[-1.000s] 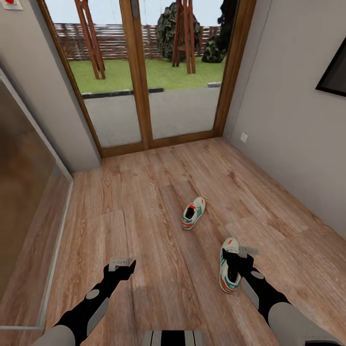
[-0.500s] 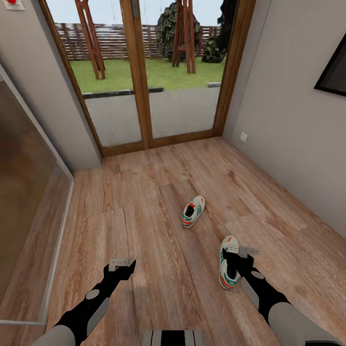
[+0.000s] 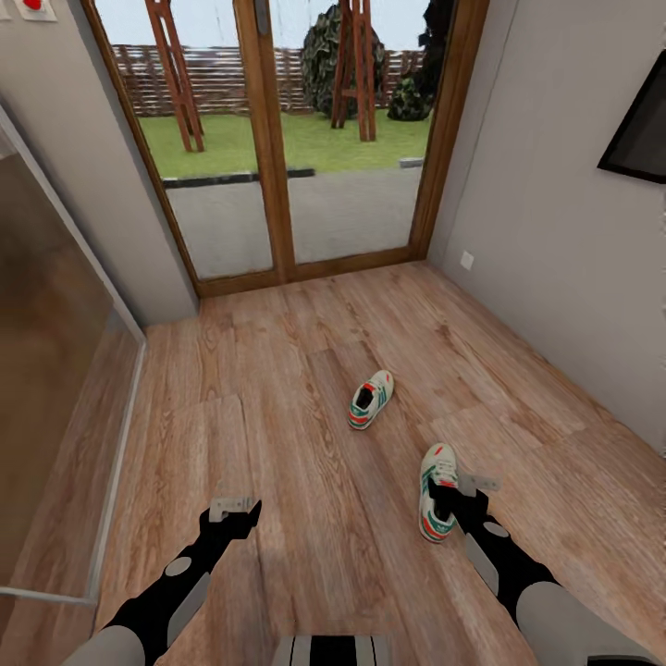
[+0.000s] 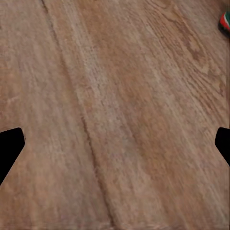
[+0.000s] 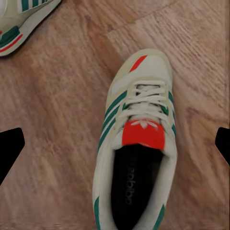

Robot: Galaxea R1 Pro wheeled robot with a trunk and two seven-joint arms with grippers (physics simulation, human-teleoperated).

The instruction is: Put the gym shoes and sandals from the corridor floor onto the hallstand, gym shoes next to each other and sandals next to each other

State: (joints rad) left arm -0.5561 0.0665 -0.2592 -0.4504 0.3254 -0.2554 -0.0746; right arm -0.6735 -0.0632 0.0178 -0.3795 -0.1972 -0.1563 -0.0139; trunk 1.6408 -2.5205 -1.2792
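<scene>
Two white gym shoes with green stripes lie apart on the corridor floor (image 3: 277, 444). The farther gym shoe (image 3: 371, 400) is near the middle of the floor. Just ahead of my right arm lies the nearer gym shoe (image 3: 437, 491), toe pointing away from me. My right gripper (image 3: 472, 486) hovers over its right side, open; in the right wrist view this shoe (image 5: 136, 158) lies between the spread fingers (image 5: 10, 143), untouched. Above bare planks my left gripper (image 3: 233, 509) is open too. The sandals and the hallstand are out of view.
A wood-framed glass double door (image 3: 277, 185) closes the far end. Grey walls run along both sides, with a glass panel (image 3: 46, 370) on the left and a dark frame (image 3: 638, 129) on the right wall. Open floor lies between the shoes and the door.
The whole picture has shifted, so the camera moved: both shoes now sit slightly higher and farther ahead. Both arms keep their pose and both grippers stay open.
</scene>
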